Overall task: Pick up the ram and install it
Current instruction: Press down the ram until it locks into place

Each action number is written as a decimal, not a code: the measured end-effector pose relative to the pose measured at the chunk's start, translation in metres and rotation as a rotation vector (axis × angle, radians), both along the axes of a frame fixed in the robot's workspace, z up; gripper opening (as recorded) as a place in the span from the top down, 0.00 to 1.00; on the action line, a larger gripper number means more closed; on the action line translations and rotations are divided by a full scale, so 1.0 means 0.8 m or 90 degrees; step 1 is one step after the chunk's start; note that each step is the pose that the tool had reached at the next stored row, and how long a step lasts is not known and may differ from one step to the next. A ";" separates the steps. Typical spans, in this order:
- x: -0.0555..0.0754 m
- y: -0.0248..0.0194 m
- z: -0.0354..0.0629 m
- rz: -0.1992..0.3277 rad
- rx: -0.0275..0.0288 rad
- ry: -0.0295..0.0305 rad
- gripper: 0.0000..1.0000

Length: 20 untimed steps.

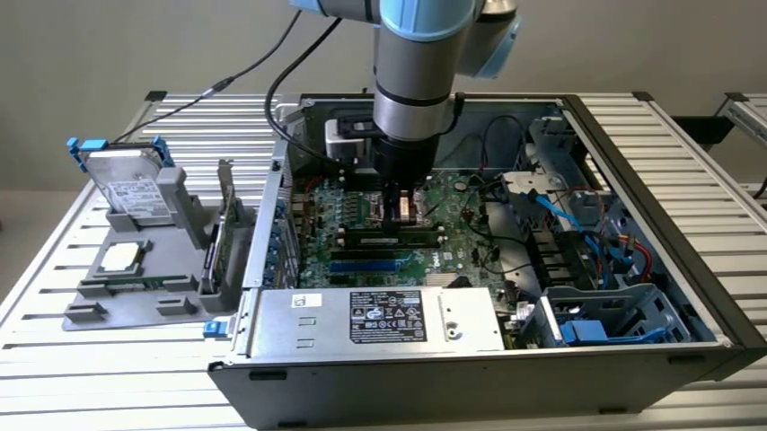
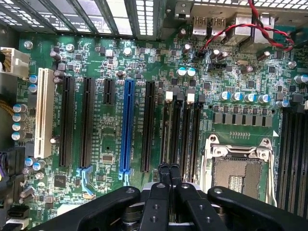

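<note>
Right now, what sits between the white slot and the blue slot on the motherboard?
In the wrist view: two long black slots and a shorter black slot, between the white slot and the blue slot.

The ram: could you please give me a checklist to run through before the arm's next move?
1. Claw shut: ok, its fingers are together.
2. Claw inside the computer case, low over the board: ok.
3. Claw tips at the black slots beside the processor socket: ok.
4. Ram lying along the board just under the claw in the exterior view: ok; fully seated: cannot tell.
5. White latches at the slot ends closed: cannot tell.
6. Red-and-black cable away from the claw: ok.
</note>
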<state>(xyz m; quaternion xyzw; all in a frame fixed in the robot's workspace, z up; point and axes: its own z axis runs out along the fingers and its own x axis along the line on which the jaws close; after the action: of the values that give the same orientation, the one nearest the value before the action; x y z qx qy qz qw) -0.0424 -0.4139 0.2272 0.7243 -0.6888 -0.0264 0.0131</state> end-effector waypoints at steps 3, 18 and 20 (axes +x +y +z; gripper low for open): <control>0.000 0.0005 -0.002 0.000 0.0002 -0.0002 0.90; 0.005 -0.0034 0.018 0.000 0.0052 0.0012 0.90; 0.008 -0.0052 0.021 0.000 0.0072 0.0017 0.90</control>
<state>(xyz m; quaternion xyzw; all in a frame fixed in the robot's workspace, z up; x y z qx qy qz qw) -0.0362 -0.4180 0.2440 0.7244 -0.6886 -0.0313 0.0100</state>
